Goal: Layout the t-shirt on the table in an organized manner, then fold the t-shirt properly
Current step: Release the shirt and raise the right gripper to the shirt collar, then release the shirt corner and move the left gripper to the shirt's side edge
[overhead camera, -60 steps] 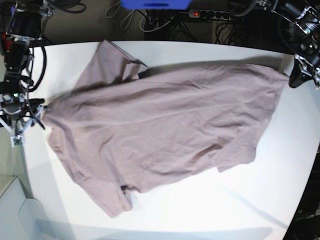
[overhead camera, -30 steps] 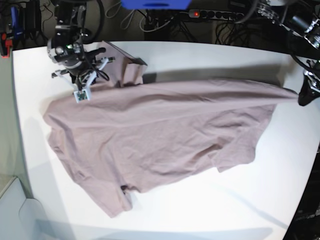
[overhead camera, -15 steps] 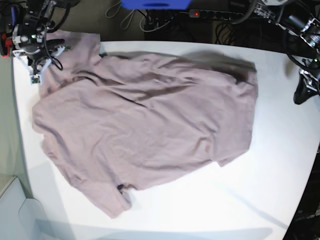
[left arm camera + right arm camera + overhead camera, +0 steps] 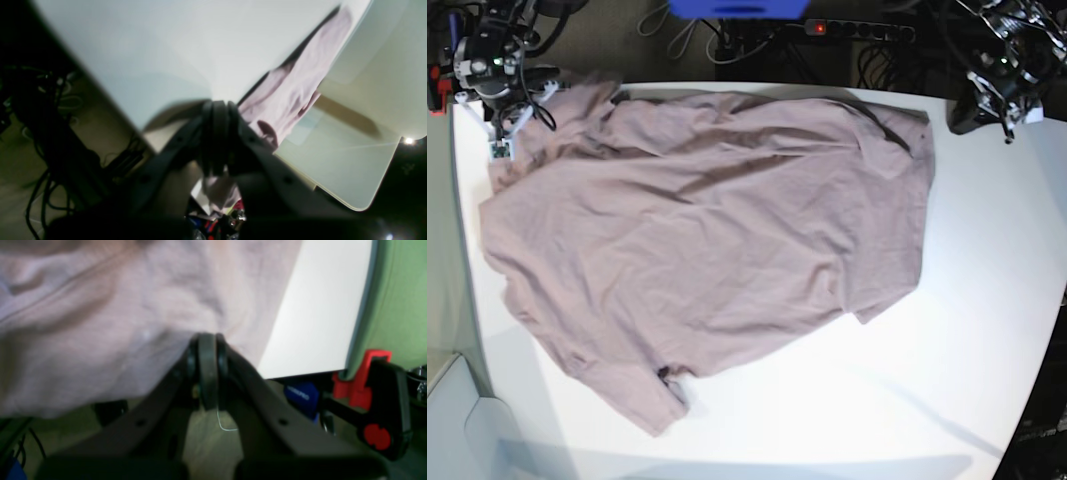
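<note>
The mauve-pink t-shirt (image 4: 697, 230) lies spread and wrinkled over the left and far half of the white table (image 4: 967, 330), one sleeve toward the near edge. My right gripper (image 4: 505, 125) sits at the shirt's far-left corner. In the right wrist view that gripper (image 4: 206, 340) is shut, with the t-shirt (image 4: 100, 323) pinched at its tips beside the table (image 4: 317, 323) edge. My left gripper (image 4: 967, 115) hovers at the far-right corner, apart from the shirt. Seen from the left wrist, this gripper (image 4: 217, 106) is shut and the t-shirt (image 4: 293, 90) lies right beside its tips.
Beyond the far edge are a power strip (image 4: 847, 28) with a red light, cables and a blue object (image 4: 737, 8). A red clamp (image 4: 373, 400) and a green panel (image 4: 400, 306) stand off the table by the right gripper. A pale surface (image 4: 457, 420) adjoins the near-left corner.
The shirt came free of the left gripper and was dragged toward the far-left corner by the right gripper. My left arm has moved from the right edge to the far-right corner.
</note>
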You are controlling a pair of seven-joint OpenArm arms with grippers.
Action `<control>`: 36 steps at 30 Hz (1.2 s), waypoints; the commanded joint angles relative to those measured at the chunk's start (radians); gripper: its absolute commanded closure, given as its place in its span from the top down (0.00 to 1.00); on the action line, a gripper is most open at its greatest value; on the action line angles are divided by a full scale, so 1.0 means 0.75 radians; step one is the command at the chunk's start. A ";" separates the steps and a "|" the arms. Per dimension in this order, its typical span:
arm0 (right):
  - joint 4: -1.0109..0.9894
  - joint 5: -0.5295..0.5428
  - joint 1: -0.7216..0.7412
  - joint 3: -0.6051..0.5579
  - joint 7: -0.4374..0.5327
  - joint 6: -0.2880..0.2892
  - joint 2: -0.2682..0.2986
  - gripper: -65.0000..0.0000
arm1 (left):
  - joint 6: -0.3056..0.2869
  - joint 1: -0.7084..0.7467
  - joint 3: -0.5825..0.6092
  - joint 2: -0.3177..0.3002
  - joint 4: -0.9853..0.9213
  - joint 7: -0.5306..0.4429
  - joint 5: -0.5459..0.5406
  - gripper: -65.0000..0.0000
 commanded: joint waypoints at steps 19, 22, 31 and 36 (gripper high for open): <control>0.214 -0.005 0.053 0.096 0.008 -0.008 0.019 0.00 | 0.010 -0.403 0.316 -0.208 0.022 -0.002 -0.263 0.33; 0.212 -0.005 0.074 0.124 0.008 -0.008 0.021 0.00 | 0.010 -0.510 0.425 -0.202 0.020 -0.002 -0.261 0.41; 0.210 -0.072 0.225 0.122 -0.086 -0.008 0.019 0.15 | 0.010 -0.837 0.846 -0.107 -0.209 -0.392 0.080 0.50; 0.212 -0.072 0.295 0.124 -0.201 -0.008 0.021 0.37 | 0.008 -1.015 1.151 -0.095 -0.613 -0.695 0.246 0.50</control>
